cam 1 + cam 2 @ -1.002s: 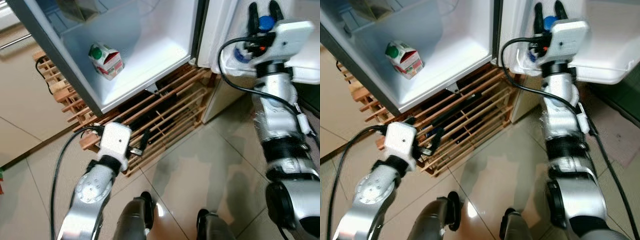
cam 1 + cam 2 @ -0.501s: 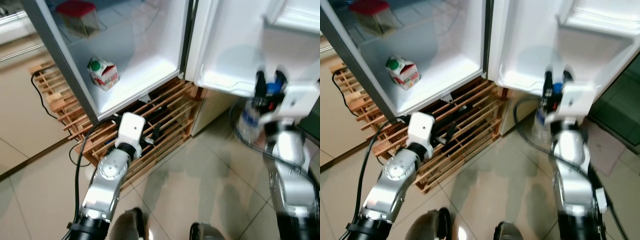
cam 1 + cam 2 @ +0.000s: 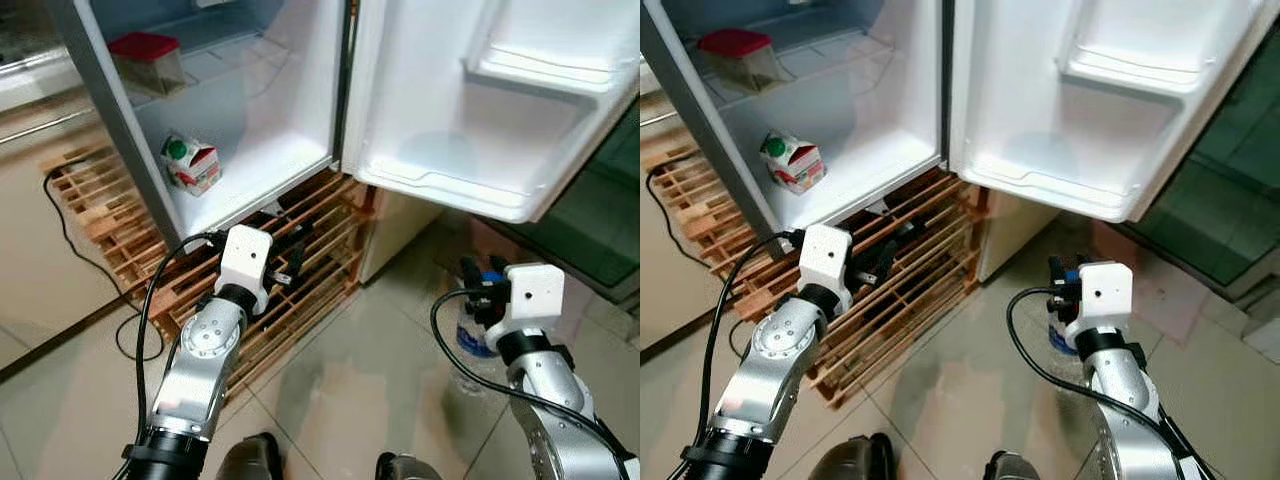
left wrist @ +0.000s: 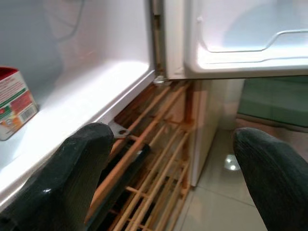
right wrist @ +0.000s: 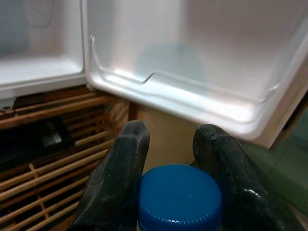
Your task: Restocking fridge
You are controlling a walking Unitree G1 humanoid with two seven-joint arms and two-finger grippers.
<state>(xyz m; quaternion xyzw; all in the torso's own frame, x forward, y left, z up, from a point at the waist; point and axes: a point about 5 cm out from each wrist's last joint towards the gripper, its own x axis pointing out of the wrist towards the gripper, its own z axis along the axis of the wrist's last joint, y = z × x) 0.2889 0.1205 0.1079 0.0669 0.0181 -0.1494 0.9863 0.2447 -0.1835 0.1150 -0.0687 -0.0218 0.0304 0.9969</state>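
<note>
Two pincers are in view before the open fridge (image 3: 250, 110). Right pincer (image 5: 168, 149): closed on the neck of a clear bottle with a blue cap (image 5: 179, 195), held low over the tiled floor (image 3: 360, 380), below and in front of the open door (image 3: 450, 90). Left pincer (image 4: 168, 159): fingers spread wide, empty, hovering just in front of the wooden slatted pallet (image 3: 310, 250) on which the fridge stands.

Step in hand, as judged: the bottle is gripped but not yet placed — it sits well below the lower door shelf (image 3: 440, 180), which it has just been moved away from. Placing it there would call for raising the bottle above the shelf's front lip, carrying it inward, and lowering it upright before release. The lip is raised, so too shallow a lift would catch the bottle's base against it.

Containers and contents:
- Fridge floor compartment: one small carton (image 3: 192, 166) with a green cap, standing upright, nothing else beside it.
- Shelf above: one clear tub with a red lid (image 3: 147, 62); its contents cannot be made out.
- Lower door shelf: nothing seen in it.
- Upper door shelf (image 3: 540, 60): nothing visible in it, though its interior is partly hidden.

A black cable (image 3: 60, 220) trails across the floor on the left, clear of both arms
</note>
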